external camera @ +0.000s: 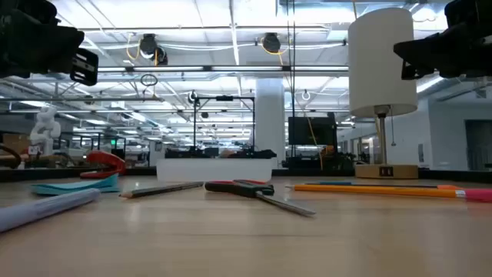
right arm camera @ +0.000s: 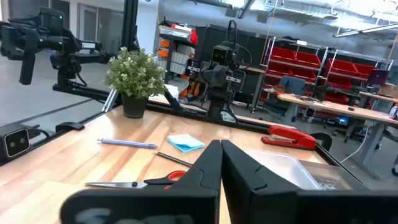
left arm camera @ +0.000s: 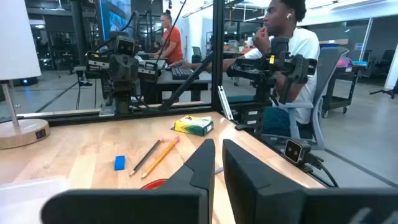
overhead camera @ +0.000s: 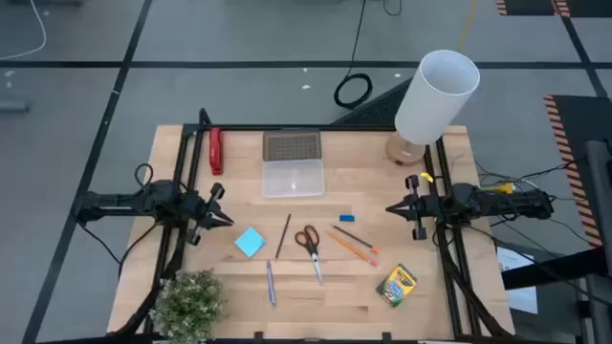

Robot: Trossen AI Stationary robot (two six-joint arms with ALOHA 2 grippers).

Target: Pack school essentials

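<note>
Both arms wait at the surface's edges.
Your left gripper (overhead camera: 222,218) and right gripper (overhead camera: 394,208) sit closed, well apart from the scissors (overhead camera: 310,247), pencils (overhead camera: 352,242), note pad (overhead camera: 250,242) and crayon box (overhead camera: 396,285) between them.

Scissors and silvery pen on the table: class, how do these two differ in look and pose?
The scissors have red handles and two loops; the silvery pen is one plain slim stick. The scissors lie between the pencils, blades slanting toward the near edge; the pen lies nearer the plant. Both rest flat and untouched.

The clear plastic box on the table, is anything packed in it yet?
Nothing visible: the clear plastic box looks empty from above, while red-handled scissors, orange pencils and crayon box lie outside.
</note>
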